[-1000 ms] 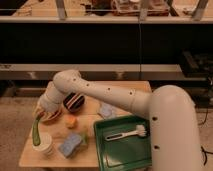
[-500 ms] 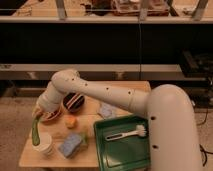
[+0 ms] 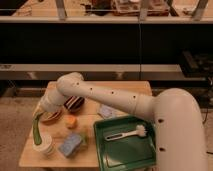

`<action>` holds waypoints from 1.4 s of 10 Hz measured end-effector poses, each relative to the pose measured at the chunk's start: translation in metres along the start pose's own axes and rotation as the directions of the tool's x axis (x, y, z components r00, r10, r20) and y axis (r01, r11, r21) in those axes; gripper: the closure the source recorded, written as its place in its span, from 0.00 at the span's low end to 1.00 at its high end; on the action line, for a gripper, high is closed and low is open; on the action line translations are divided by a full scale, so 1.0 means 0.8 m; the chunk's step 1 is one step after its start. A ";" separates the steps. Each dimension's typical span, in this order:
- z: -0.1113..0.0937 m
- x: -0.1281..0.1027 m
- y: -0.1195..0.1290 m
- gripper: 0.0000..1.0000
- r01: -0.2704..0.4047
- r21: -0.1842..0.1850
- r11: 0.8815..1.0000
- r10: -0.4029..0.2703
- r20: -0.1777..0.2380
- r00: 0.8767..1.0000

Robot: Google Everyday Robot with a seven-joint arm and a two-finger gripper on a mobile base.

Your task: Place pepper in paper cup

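The pepper [image 3: 37, 128] is long, slim and green. It hangs almost upright from my gripper [image 3: 41, 113] at the left edge of the wooden table. My gripper is shut on its upper end. The pepper's lower tip is at the near-left rim of the white paper cup [image 3: 45, 147], which stands upright at the table's front left corner. I cannot tell whether the tip is inside the cup or just at its rim.
An orange-red bowl [image 3: 52, 117] and a dark striped bowl [image 3: 75, 103] sit right behind my gripper. A small orange item [image 3: 71, 121], a blue sponge [image 3: 71, 145] and a pale packet [image 3: 106, 112] lie mid-table. A green tray [image 3: 115, 152] holds a white brush [image 3: 128, 134].
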 end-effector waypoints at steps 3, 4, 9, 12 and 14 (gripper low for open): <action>0.003 0.002 -0.004 0.96 0.036 0.013 0.999 -0.036 -0.012 0.999; 0.005 0.002 -0.005 0.96 0.067 0.030 0.997 -0.067 -0.016 0.998; 0.012 -0.003 -0.016 0.77 0.187 0.094 0.978 -0.188 0.002 0.982; 0.012 -0.012 -0.016 0.47 0.261 0.135 0.956 -0.267 0.026 0.963; 0.012 -0.018 -0.012 0.25 0.297 0.163 0.941 -0.306 0.038 0.951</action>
